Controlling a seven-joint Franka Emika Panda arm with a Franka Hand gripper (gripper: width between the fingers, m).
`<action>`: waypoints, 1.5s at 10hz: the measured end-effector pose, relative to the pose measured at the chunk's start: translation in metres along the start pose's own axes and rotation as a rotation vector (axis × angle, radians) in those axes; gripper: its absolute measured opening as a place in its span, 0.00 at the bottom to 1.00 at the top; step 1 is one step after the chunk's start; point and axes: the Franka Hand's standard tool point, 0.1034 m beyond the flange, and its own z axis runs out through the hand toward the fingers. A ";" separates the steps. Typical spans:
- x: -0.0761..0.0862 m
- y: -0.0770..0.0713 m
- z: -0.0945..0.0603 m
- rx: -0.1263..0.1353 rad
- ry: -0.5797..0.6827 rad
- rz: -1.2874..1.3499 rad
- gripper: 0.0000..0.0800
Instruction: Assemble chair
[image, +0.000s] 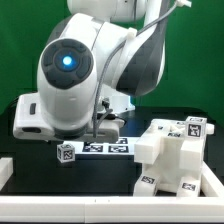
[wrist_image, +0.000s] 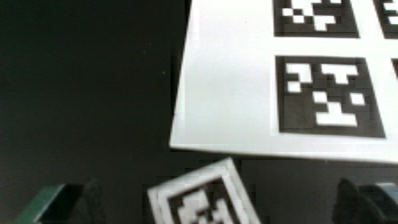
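Note:
A small white chair piece with a black-and-white tag (wrist_image: 210, 196) lies tilted on the black table, between the two dark fingertips of my gripper (wrist_image: 217, 206). The jaws stand wide apart, with a gap to the piece on each side. In the exterior view the same small piece (image: 67, 153) sits just below the arm's hand, and the fingers themselves are hidden by the arm. A blocky white chair assembly with tags (image: 172, 155) stands at the exterior view's right.
The marker board (wrist_image: 294, 80) lies flat right beside the small piece, and shows between it and the assembly (image: 108, 148). The bulky arm (image: 75, 70) fills the middle. A white raised border (image: 70, 208) runs along the table's front edge.

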 end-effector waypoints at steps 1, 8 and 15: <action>0.004 0.005 0.006 0.006 -0.033 0.027 0.81; 0.002 0.004 0.028 0.038 -0.132 0.145 0.81; 0.000 0.008 0.029 0.045 -0.138 0.152 0.15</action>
